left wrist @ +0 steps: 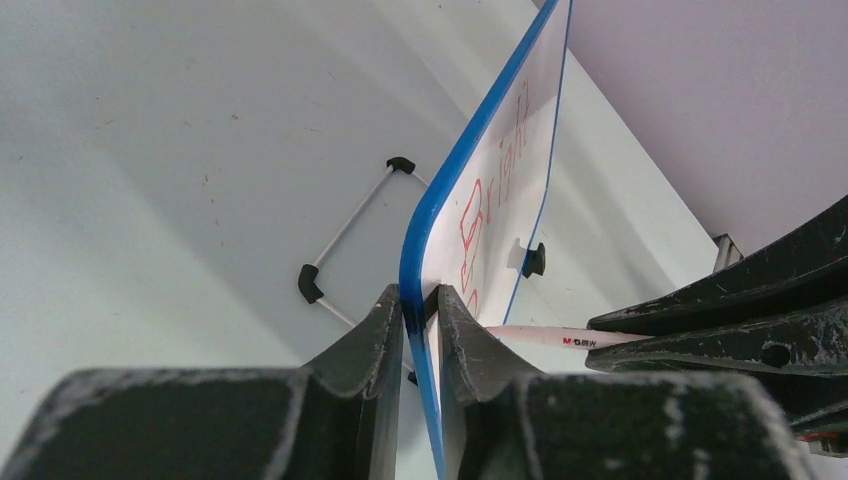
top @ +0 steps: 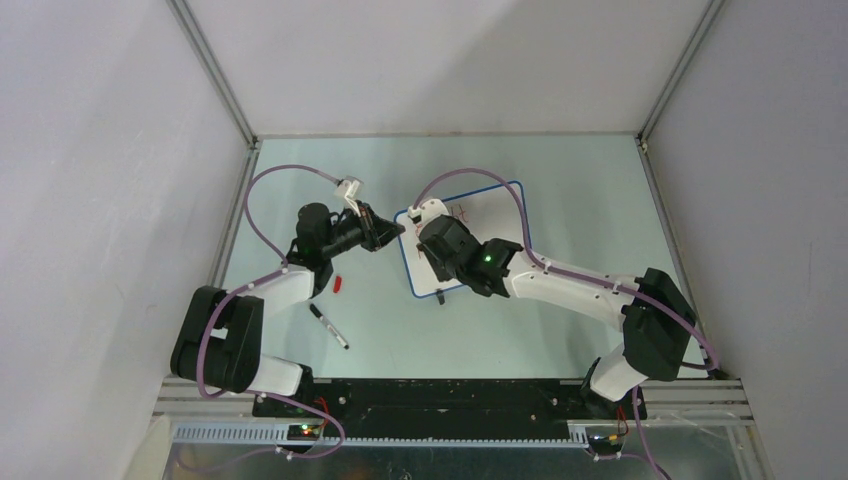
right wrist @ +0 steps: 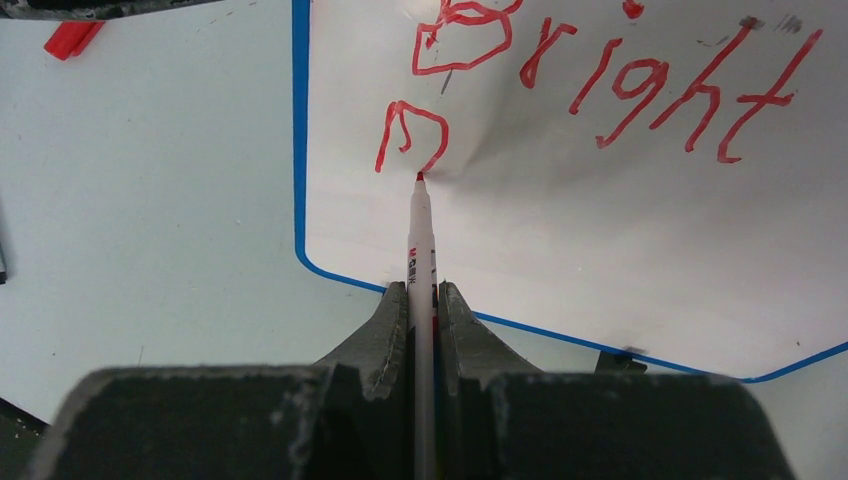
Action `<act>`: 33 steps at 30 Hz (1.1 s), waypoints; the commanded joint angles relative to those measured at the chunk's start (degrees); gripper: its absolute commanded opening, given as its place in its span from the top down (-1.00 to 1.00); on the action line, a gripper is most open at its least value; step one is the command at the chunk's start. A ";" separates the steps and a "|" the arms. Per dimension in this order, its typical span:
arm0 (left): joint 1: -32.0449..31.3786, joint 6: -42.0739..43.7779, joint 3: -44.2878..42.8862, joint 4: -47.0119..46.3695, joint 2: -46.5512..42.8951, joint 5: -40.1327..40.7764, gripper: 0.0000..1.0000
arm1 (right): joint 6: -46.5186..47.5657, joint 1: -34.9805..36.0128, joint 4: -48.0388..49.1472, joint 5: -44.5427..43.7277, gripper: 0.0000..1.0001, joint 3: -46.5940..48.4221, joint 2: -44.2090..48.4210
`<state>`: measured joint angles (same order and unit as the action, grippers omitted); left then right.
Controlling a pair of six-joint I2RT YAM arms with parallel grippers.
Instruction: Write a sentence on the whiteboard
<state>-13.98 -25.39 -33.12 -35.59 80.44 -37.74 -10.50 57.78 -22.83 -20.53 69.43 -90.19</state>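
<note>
The whiteboard point(top: 492, 213) is held up off the table, blue-rimmed. My left gripper point(top: 398, 230) is shut on its left edge; in the left wrist view the jaws point(left wrist: 420, 300) pinch the blue rim of the whiteboard point(left wrist: 500, 170). My right gripper point(right wrist: 422, 295) is shut on a white marker point(right wrist: 421, 235) whose red tip touches the whiteboard point(right wrist: 600, 250). The sentence point(right wrist: 620, 90) reads "Bright" in red on the first line, with a "D" point(right wrist: 410, 135) below it, just above the tip. In the top view my right gripper point(top: 428, 222) hides most of the writing.
A red marker cap point(top: 339, 284) and a black pen point(top: 328, 326) lie on the table left of the board. A thin white wire bracket with black ends point(left wrist: 350, 230) lies beside the board's edge. Grey walls enclose the table.
</note>
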 commanded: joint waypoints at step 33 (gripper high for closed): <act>-0.20 1.92 -0.63 0.35 -1.57 -0.29 0.61 | -0.10 1.64 2.87 0.57 1.00 1.28 -0.88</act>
<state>-13.98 -25.36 -33.12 -35.38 80.23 -37.71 -10.48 59.18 -21.23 -18.98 69.43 -91.66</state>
